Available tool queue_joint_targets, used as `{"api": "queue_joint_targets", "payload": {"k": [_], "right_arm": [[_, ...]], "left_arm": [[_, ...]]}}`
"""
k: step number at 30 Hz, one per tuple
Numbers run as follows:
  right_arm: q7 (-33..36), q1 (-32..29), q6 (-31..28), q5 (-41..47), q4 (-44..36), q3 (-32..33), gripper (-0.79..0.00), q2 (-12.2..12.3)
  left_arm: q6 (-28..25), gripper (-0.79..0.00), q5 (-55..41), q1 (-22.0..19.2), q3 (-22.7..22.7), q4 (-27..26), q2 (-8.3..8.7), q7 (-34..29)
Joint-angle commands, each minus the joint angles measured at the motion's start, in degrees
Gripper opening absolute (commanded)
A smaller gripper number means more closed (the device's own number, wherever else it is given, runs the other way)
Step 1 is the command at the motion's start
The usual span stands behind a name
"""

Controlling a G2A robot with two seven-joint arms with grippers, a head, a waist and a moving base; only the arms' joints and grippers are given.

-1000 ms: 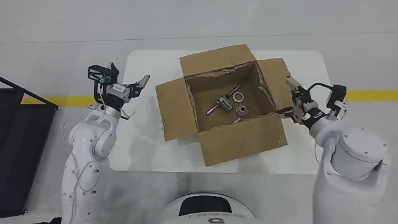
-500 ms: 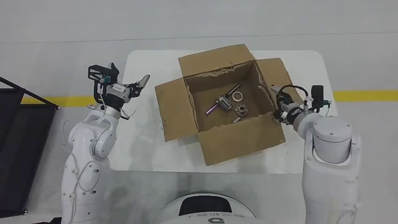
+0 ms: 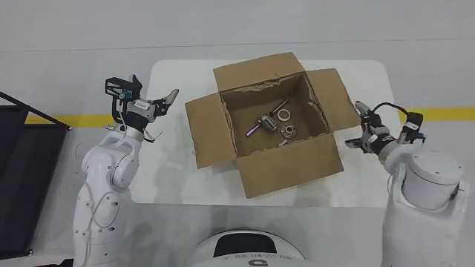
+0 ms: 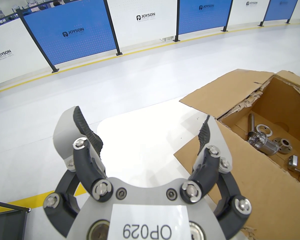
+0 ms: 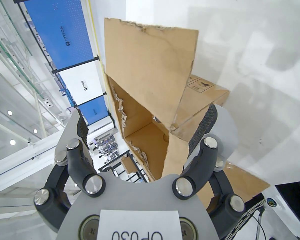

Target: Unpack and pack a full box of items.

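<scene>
Now the bench [image 3: 174,174] carries the cardboard box [image 3: 289,167] with all four flaps spread open. The right flap [image 3: 335,98] lies folded outward. The right tool [image 3: 358,124], which was at that flap's outer edge a second ago, has drawn back just clear of it, its jaws wide apart and empty. The left tool [image 4: 142,118] has not moved; it hangs near the box's left flap, likewise wide open and empty. Metal parts [image 3: 274,124] lie on the box floor, so unpacking can probably begin.
</scene>
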Motion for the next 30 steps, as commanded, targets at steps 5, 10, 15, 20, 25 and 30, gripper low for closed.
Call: {"api": "queue_joint_targets", "payload": {"k": [5, 10, 15, 20, 25, 30], "right_arm": [[-0.4, 3.2, 1.7, -7.0, 4.0, -7.5, 0.0, 1.0], [2.4, 3.5, 2.3, -6.9, 4.2, -11.0, 0.0, 1.6], [4.8, 2.1, 4.5, -3.8, 2.9, -11.2, 0.0, 2.0], [4.1, 0.1, 5.5, 0.2, 0.9, -13.3, 0.0, 2.0], [-4.1, -1.3, 6.6, -2.5, -0.3, -15.3, 0.0, 2.1], [-11.7, -1.5, 7.4, 0.7, 1.7, -12.2, 0.0, 1.5]], "left_arm": [[0.0, 0.0, 0.0, 0.0, 0.0, 0.0, 0.0, 0.0], [0.0, 0.0, 0.0, 0.0, 0.0, 0.0, 0.0, 0.0], [0.0, 0.0, 0.0, 0.0, 0.0, 0.0, 0.0, 0.0], [0.0, 0.0, 0.0, 0.0, 0.0, 0.0, 0.0, 0.0], [0.0, 0.0, 0.0, 0.0, 0.0, 0.0, 0.0, 0.0], [0.0, 0.0, 0.0, 0.0, 0.0, 0.0, 0.0, 0.0]]}}
